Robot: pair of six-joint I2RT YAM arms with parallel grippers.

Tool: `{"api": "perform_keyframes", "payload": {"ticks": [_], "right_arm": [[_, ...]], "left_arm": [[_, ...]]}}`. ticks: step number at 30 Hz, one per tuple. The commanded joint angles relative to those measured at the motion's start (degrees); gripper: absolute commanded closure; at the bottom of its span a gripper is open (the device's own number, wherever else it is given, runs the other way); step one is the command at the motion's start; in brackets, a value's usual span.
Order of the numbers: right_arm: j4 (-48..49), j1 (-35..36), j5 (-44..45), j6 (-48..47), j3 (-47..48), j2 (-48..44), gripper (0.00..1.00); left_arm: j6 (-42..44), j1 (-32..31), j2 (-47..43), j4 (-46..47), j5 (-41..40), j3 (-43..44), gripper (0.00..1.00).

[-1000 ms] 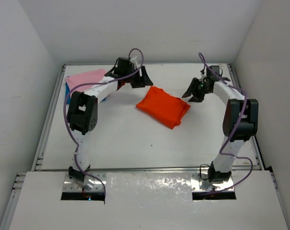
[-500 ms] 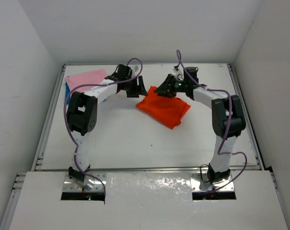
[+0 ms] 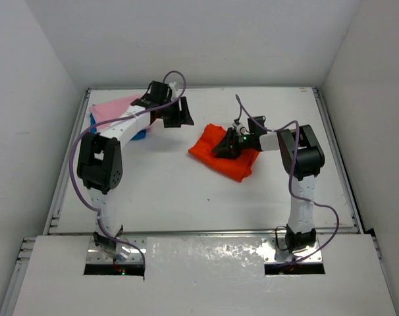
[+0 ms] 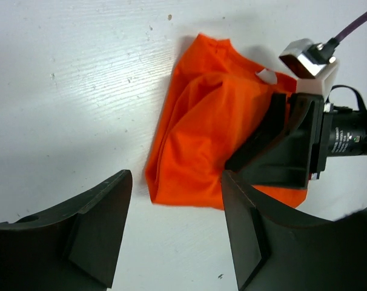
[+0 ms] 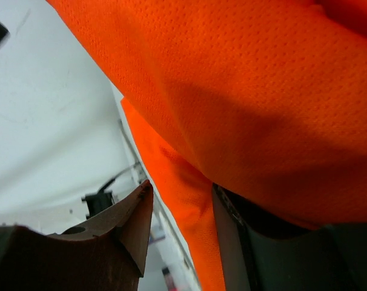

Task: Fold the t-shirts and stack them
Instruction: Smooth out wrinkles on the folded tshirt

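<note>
At mid-table, slightly toward the far side, the orange-red shirt (image 3: 220, 153) lay folded into a rough, skewed rectangle, rumpled, with loose layers showing along one edge. The right gripper (image 3: 224, 146) was down on it, at the shirt's middle, its arm bent back sharply toward its base. From the right wrist view, orange mesh cloth filled the upper and right part of the frame; a fold of it ran down between the two fingers (image 5: 111, 236), with white table visible between the near finger and the cloth. Jaws parted, cloth between them, not pinched tight. The left gripper (image 3: 176, 120) hung above bare table (image 3: 186, 191), just beside the shirt's left far corner and apart from it, its jaws spread wide with nothing between them. The left wrist view looked down past those spread fingers onto the orange-red shirt and the right gripper resting on it. At the far left corner the pink shirt (image 3: 112, 108) lay flat, partly under the left arm. The blue shirt (image 3: 140, 134) showed only as small patches at the pink one's edges, seemingly beneath it; how it was folded could not be told.
</note>
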Motion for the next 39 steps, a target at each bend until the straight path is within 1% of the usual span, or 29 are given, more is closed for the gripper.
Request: {"api": "perform_keyframes", "payload": {"ticks": [1,2,3,4,5,7,8,11,13,14,16,18,19,21,22,23,24,25,26,28,29,32,33,34,37,39], "right_arm": [[-6.7,0.3,-6.0,-10.5,-0.4,-1.0,0.54],[-11.5,0.2,-6.1,-14.3,0.2,-1.1,0.54],[-23.4,0.2,-5.8,-23.3,0.8,-1.0,0.54],[-27.7,0.1,-3.8,-27.3,1.2,-1.5,0.54],[-27.6,0.0,-3.0,-27.8,-1.3,-2.4,0.54],[-23.6,0.1,-4.5,-26.0,-5.8,-5.0,0.54],[-23.5,0.1,-4.3,-26.2,-6.6,-5.8,0.54],[-29.9,0.2,-3.0,-31.4,-7.0,-7.9,0.54],[-29.8,0.2,-3.3,-31.8,-7.1,-9.9,0.54],[-31.0,0.2,-4.3,-32.4,-5.8,-11.8,0.53],[-33.9,0.2,-3.5,-33.5,-3.1,-14.0,0.53],[-36.3,0.0,-2.2,-32.8,0.8,-17.7,0.52],[-35.9,-0.1,-1.7,-30.4,2.3,-18.9,0.52],[-34.9,-0.1,0.1,-27.2,2.6,-22.7,0.54],[-33.7,-0.6,1.3,-25.0,1.9,-24.2,0.61],[-29.3,-0.8,2.1,-19.6,-1.3,-25.8,0.65],[-27.1,-1.0,2.9,-17.0,-3.3,-29.1,0.71],[-25.1,-1.6,4.6,-14.2,-8.1,-30.8,0.81],[-20.8,-2.0,5.5,-9.4,-10.8,-32.4,0.85],[-20.8,-2.4,9.2,-7.5,-16.5,-36.4,0.92],[-18.9,-2.3,9.3,-6.7,-18.3,-37.7,0.93],[-20.1,-2.4,9.5,-8.4,-21.9,-40.6,0.94],[-22.1,-2.4,9.6,-9.8,-21.9,-40.9,0.93],[-26.4,-2.5,11.1,-12.9,-20.9,-41.4,0.93],[-29.7,-3.0,13.0,-16.1,-20.4,-42.1,0.93],[-29.8,-4.5,13.8,-16.6,-21.3,-41.4,0.93]], "left_arm": [[0.3,0.2,-2.0,-0.3,0.2,3.6,0.42],[0.4,0.2,-2.0,-0.5,0.1,3.8,0.42],[0.5,0.2,-2.0,-0.7,0.1,4.0,0.42],[0.5,0.2,-2.1,-0.8,0.2,4.2,0.42],[0.6,0.2,-2.2,-0.9,0.3,4.2,0.42],[0.6,0.2,-2.5,-0.9,0.9,3.9,0.42],[0.6,0.2,-2.6,-0.9,1.0,3.7,0.42],[1.0,0.2,-3.7,-0.4,2.3,2.5,0.42],[1.0,0.1,-4.6,0.6,5.4,0.8,0.42],[0.7,0.0,-5.0,2.2,6.7,0.0,0.42],[0.7,-0.6,-6.1,3.8,10.0,-2.6,0.42],[1.8,-2.0,-6.8,5.4,11.8,-4.2,0.43],[2.9,-2.5,-6.7,5.7,12.7,-4.4,0.43],[4.1,-4.4,-6.0,5.5,16.8,-4.7,0.46],[4.7,-5.0,-5.2,5.4,18.1,-4.9,0.49],[5.6,-6.4,-5.0,5.4,19.0,-5.0,0.57],[5.7,-6.9,-5.0,5.8,19.9,-5.5,0.61],[5.7,-7.3,-5.1,7.8,20.5,-7.0,0.70],[4.9,-7.9,-5.3,9.4,21.2,-8.0,0.73],[3.6,-8.0,-4.6,12.6,22.0,-10.5,0.78],[3.4,-7.9,-3.9,13.0,22.0,-10.6,0.79],[3.2,-8.0,-0.9,13.8,21.6,-10.1,0.82],[3.2,-8.0,0.3,13.8,20.7,-9.6,0.83],[3.5,-7.9,0.7,13.8,19.9,-9.5,0.83],[4.5,-8.0,3.2,14.0,17.4,-8.8,0.83],[4.5,-7.9,6.3,14.1,16.0,-7.6,0.83]]}}
